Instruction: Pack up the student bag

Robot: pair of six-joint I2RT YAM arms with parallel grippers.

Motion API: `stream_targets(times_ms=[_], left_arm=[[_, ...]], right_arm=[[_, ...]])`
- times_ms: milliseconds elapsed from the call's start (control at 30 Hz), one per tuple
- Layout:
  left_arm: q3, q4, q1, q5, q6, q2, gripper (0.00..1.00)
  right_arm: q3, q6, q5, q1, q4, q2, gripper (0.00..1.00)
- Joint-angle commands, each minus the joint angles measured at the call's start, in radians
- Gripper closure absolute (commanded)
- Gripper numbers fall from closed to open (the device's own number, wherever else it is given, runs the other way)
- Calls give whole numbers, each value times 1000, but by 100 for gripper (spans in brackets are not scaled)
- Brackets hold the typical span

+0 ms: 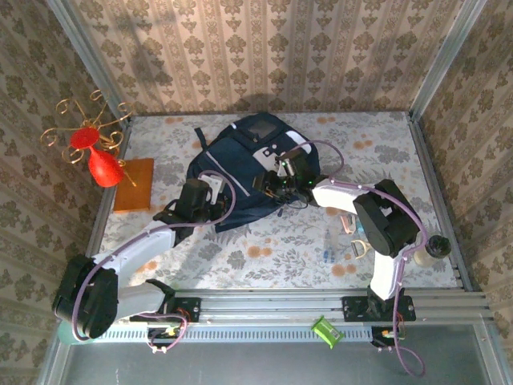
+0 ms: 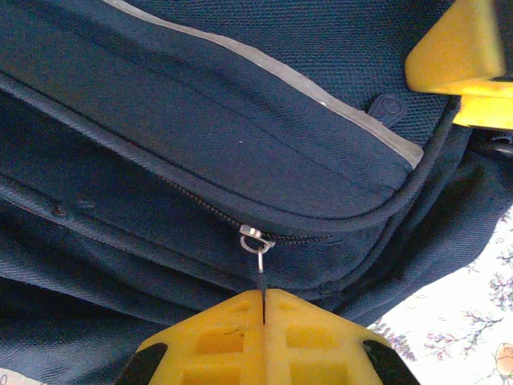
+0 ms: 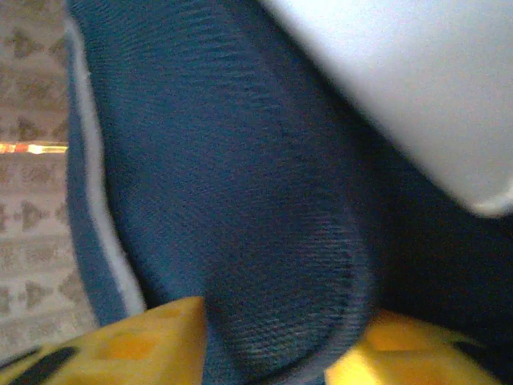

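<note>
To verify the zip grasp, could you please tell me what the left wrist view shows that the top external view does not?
Left wrist adds the small silver metal zip pull, its tab pinched in the shut left pincer. Top external adds a red vase-shaped figure and a flat orange wooden board. Both show the large dark navy fabric backpack on the floral-patterned tabletop.

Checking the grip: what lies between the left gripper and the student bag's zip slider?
The thin dark zip pull, running from the zip slider into the shut left gripper; left wrist view.
</note>
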Motion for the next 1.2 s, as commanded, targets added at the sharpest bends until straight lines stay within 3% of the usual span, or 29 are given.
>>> stream_targets(times_ms=[0,100,233,367,467,933,1067,1167], left_arm=[[-10,-56,-10,-11,-13,0,100],[10,-90,-9,-28,-18,20,100],[30,-88,-9,-8,-12,52,100],[47,-85,-9,18,-16,88,100],[49,-91,-9,11,-19,98,91],[57,-71,-4,-33,-21,147,77],[69,-58,-1,-33,-13,161,78],[79,-51,6,-37,-1,166,86]], right_arm=[[2,27,60,0,68,12,77],[-10,8,52,-13,72,-13,92],[3,-22,-2,-17,65,-27,99],[8,-26,-19,-17,66,-19,100],[9,-25,-29,-17,70,-12,100],[6,-32,-51,-16,67,-16,100],[7,-55,-57,-17,42,-17,100],[11,-98,-59,-20,-6,-25,100]])
